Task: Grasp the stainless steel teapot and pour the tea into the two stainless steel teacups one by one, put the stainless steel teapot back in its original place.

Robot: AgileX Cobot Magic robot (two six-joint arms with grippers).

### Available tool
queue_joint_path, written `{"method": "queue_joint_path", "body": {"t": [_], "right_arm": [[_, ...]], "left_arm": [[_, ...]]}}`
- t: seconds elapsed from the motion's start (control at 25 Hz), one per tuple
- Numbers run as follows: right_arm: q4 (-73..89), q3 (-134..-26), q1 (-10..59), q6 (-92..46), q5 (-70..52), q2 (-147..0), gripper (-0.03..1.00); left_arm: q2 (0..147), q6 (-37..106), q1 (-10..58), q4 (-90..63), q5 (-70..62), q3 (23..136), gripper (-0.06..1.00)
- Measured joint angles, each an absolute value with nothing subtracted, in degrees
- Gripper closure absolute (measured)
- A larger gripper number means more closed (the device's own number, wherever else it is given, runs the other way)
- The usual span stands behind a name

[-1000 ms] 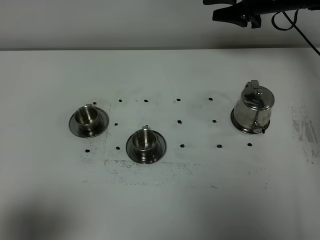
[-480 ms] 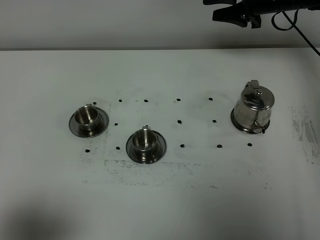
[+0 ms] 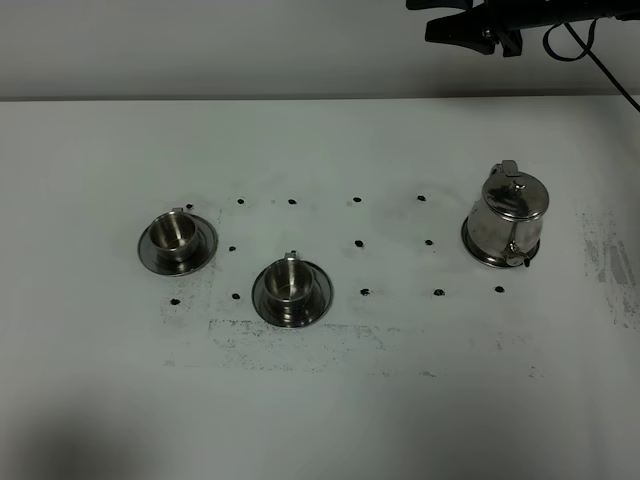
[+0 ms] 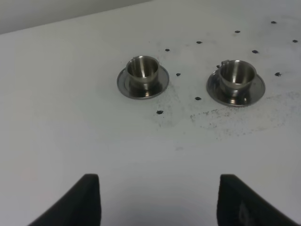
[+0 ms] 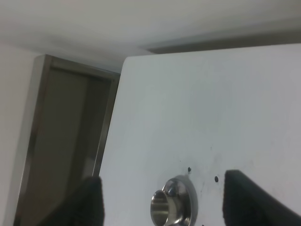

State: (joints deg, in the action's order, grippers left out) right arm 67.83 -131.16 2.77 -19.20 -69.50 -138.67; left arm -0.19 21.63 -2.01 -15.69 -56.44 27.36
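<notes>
The stainless steel teapot (image 3: 505, 218) stands upright at the right of the white table (image 3: 330, 400), lid down, so the tea is hidden. Two stainless steel teacups sit on saucers: one at the left (image 3: 175, 236) (image 4: 142, 70), one nearer the middle (image 3: 290, 284) (image 4: 237, 76). Both cups show bare steel inside. My right gripper (image 3: 452, 22) (image 5: 163, 178) hangs open, high above the table's far edge, beyond the teapot. One teacup (image 5: 165, 203) shows between its fingers, far below. My left gripper (image 4: 160, 200) is open over bare table, short of both cups.
Small black dots (image 3: 360, 243) mark a grid on the table between the cups and the teapot. Scuffed grey marks (image 3: 300, 335) run in front of the middle cup. A black cable (image 3: 590, 50) trails from the right arm. A dark doorway (image 5: 61, 146) lies beyond the table's edge.
</notes>
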Motion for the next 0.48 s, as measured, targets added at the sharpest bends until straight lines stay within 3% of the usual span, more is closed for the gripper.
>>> {"method": "queue_joint_path", "body": {"t": [0.48], "right_arm": [[67.8, -131.2, 2.8, -20.1, -69.5, -138.7, 0.44]], "left_arm": [[-0.2, 21.6, -2.0, -15.7, -56.4, 27.4, 0.42]]}}
